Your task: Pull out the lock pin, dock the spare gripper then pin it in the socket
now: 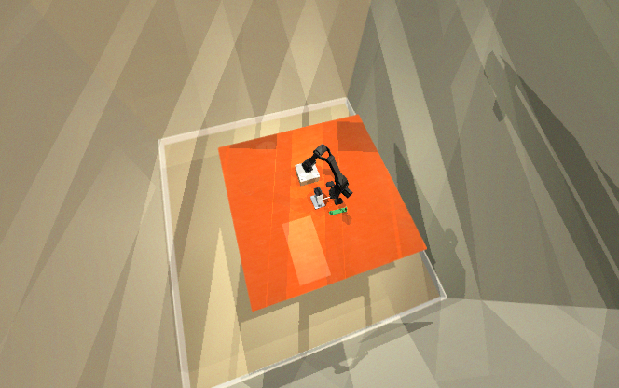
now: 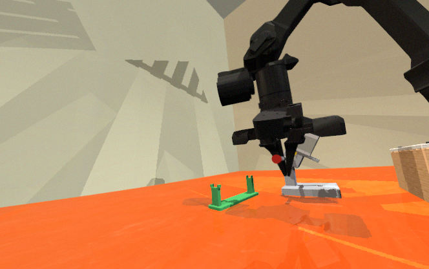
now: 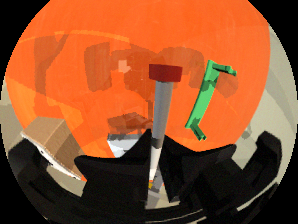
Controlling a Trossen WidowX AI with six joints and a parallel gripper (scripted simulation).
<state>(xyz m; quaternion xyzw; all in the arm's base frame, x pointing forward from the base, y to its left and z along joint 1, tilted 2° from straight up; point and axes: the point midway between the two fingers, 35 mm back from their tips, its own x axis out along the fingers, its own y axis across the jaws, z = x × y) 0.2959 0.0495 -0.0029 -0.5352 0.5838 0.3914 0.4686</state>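
Observation:
My gripper [image 2: 287,172] [image 3: 156,142] is shut on the lock pin [image 2: 283,158] [image 3: 162,102], a grey rod with a red head [image 2: 276,158] [image 3: 165,73]. The pin lies across the fingers, its far end towards the mount. The pale grey mount [image 2: 309,191] [image 1: 318,201] [image 3: 122,145] stands on the orange table, its tilted upper block [image 2: 310,144] just behind the fingers. A black part, apparently the spare gripper [image 1: 318,191], sits at the mount in the top view. My gripper hides it in the exterior view. Whether the pin's far end is inside the socket cannot be told.
An empty green cradle [image 1: 337,211] [image 2: 237,198] [image 3: 202,100] with two notched posts stands beside the mount. The arm's base box [image 1: 308,173] [image 2: 411,166] [image 3: 55,140] is on the mount's other side. Pale edging [image 1: 168,224] surrounds the orange surface [image 1: 373,210].

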